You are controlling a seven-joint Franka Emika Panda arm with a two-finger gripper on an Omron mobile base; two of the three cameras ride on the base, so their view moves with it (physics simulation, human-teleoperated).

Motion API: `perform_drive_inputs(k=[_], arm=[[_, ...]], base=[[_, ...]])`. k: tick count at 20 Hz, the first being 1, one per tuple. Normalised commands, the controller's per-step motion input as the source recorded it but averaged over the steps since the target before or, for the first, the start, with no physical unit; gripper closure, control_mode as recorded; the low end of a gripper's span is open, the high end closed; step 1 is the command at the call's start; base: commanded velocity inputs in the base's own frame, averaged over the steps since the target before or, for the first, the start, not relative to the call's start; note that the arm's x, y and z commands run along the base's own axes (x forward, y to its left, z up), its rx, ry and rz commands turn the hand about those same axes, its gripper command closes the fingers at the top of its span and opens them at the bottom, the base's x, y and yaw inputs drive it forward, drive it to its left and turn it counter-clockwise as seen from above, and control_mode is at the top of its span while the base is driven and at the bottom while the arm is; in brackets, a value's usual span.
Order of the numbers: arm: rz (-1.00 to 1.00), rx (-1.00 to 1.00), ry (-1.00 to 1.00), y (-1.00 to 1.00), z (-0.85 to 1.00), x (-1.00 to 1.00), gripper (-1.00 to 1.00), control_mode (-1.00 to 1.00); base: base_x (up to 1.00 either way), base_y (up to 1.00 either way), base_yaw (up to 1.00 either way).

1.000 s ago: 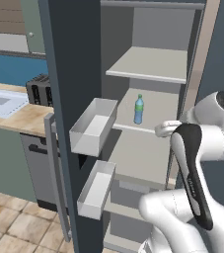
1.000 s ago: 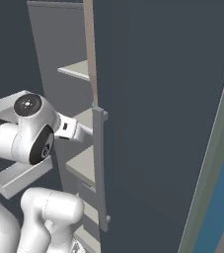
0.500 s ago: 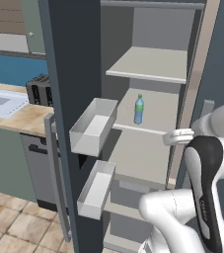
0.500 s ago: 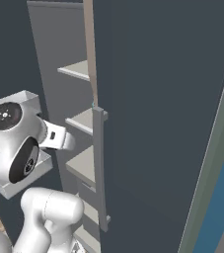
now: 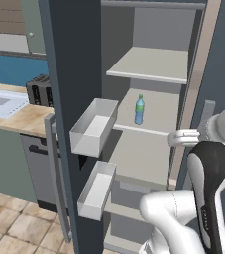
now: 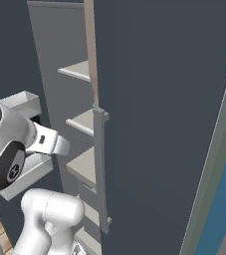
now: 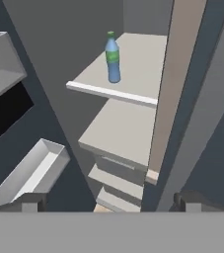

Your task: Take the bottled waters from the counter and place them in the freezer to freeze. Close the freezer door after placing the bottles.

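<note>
One of the bottled waters, a clear blue bottle (image 5: pixel 140 110) with a green cap, stands upright on a middle shelf (image 5: pixel 148 130) of the open freezer; in the hand view the bottle (image 7: pixel 112 58) is up ahead, far beyond the fingertips. My gripper (image 7: pixel 109 200) is open and holds nothing. It hangs in front of the freezer's lower shelves, near the right edge of the opening, and my hand (image 5: pixel 182 138) shows there in the left base view. The freezer door (image 5: pixel 74 74) stands wide open to the left, its white bins (image 5: pixel 94 126) facing inward.
The door's long handle (image 5: pixel 56 173) hangs over the tiled floor. Left of it the counter (image 5: pixel 20 118) carries a toaster (image 5: pixel 37 89) and a sink (image 5: pixel 0 101). The shut right door (image 6: pixel 159 124) and its handle (image 6: pixel 100 169) stand close beside my arm.
My arm has drawn back and swung right and lower, away from the shelves, with the gripper staying open. The blue bottle has stayed put on its shelf.
</note>
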Motion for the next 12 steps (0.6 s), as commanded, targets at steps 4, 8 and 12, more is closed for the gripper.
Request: perform_drive_inputs(k=[4, 8, 12], arm=[[-0.1, 0.0, -0.06, 0.0, 0.0, -0.29, -1.0, -1.0], [0.0, 0.0, -0.08, 0.03, 0.0, -0.18, -1.0, -1.0], [0.0, 0.0, -0.25, 0.0, 0.0, 0.0, -1.0, -1.0]], base=[[0.0, 0.0, 0.0], [0.0, 0.0, 0.0], [0.0, 0.0, 0.0]])
